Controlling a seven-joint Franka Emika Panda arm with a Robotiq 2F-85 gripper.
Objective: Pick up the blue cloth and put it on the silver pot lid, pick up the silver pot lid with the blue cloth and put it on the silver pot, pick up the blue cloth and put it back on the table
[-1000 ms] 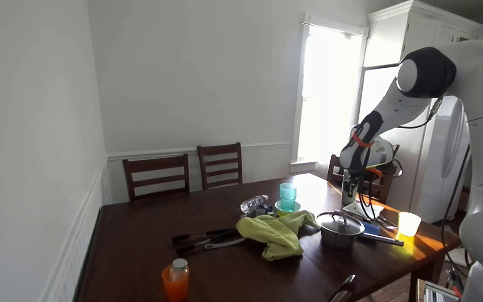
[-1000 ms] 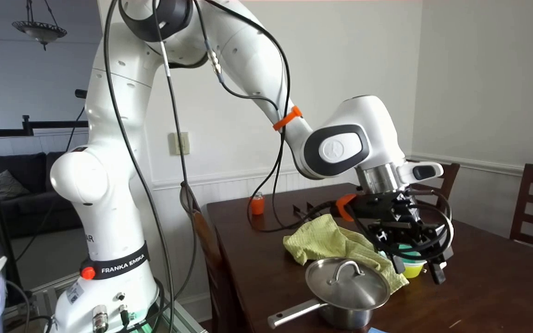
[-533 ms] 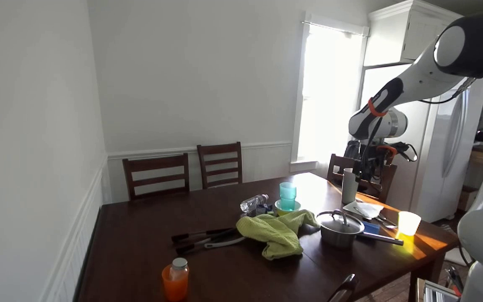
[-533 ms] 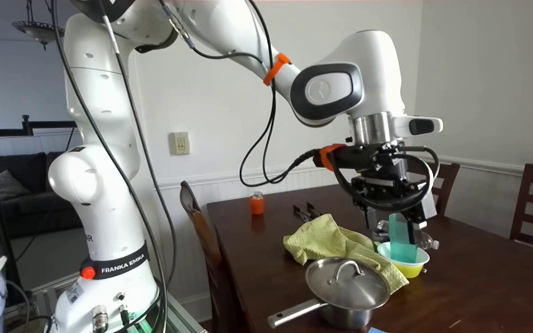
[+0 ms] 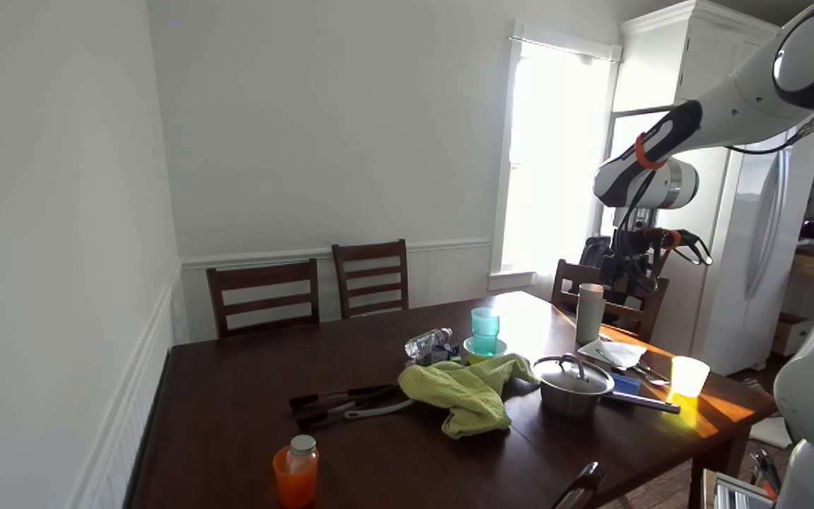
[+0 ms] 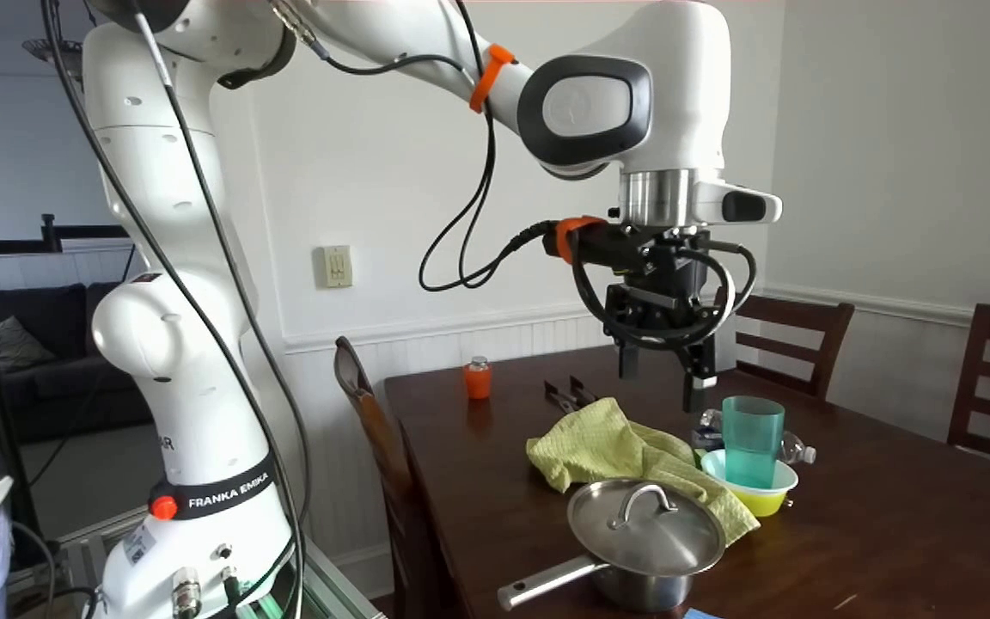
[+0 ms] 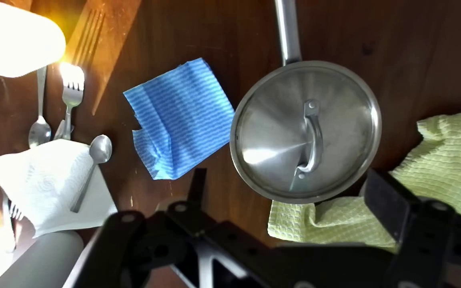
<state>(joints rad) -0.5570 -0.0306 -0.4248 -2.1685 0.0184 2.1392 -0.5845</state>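
Observation:
The blue cloth point(image 7: 184, 120) lies flat on the table, left of the pot in the wrist view. It shows partly behind the pot in an exterior view point(image 5: 626, 385), and only its edge shows in another exterior view point(image 6: 699, 614). The silver lid point(image 7: 270, 132) sits on the silver pot point(image 6: 641, 591), its arched handle up. The lid also shows in both exterior views point(image 5: 566, 373) point(image 6: 598, 516). My gripper point(image 6: 661, 378) is open and empty, high above the table and pointing down. In the wrist view its fingers point(image 7: 289, 186) stand wide apart, with nothing between them.
A crumpled yellow-green towel point(image 6: 598, 443) lies beside the pot. A teal cup point(image 6: 753, 438) stands in a bowl point(image 6: 761, 499) near a plastic bottle point(image 5: 427, 343). Tongs point(image 5: 340, 403), an orange cup point(image 5: 294, 481), a napkin with cutlery point(image 7: 50, 176) and a bright cup point(image 5: 689, 377) are around.
My arm has risen and drawn back, lifting the gripper higher, and the gripper has turned to point more straight down. The cloth, lid, pot and other objects have not moved.

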